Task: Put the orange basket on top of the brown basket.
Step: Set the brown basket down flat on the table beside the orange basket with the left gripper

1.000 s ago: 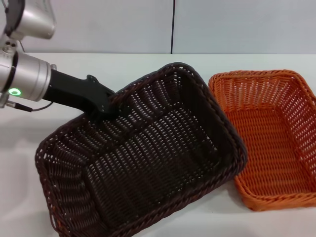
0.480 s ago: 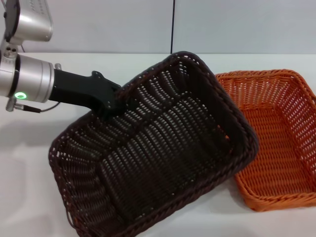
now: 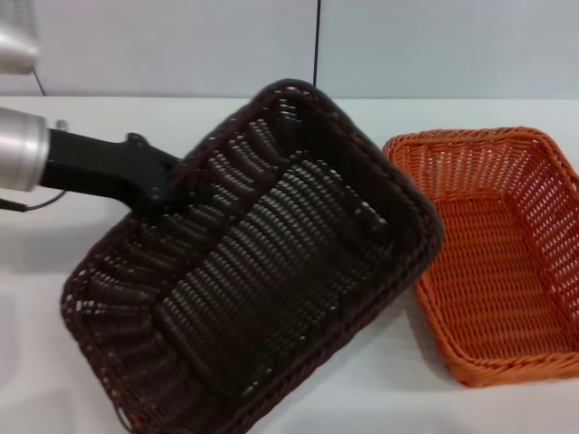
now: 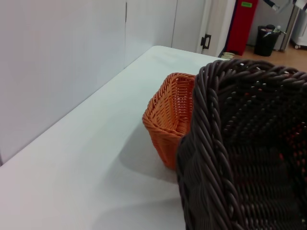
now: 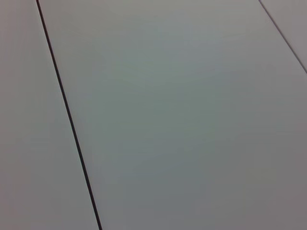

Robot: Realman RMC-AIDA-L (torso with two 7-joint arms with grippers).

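Brown basket (image 4: 249, 143) filled the near field, right up against the wrist; braided rim curved over the top, dark openwork wall below it. Orange basket (image 4: 170, 117) sat beyond it, farther from the hand, one corner showing, resting on the white table (image 4: 72, 177). Brown rim overlapped the orange one in view; contact could not be told. Pale wall panels (image 4: 62, 62) ran alongside the table.

Head view looks down on both baskets; left wrist views them close, low; right wrist faces wall.
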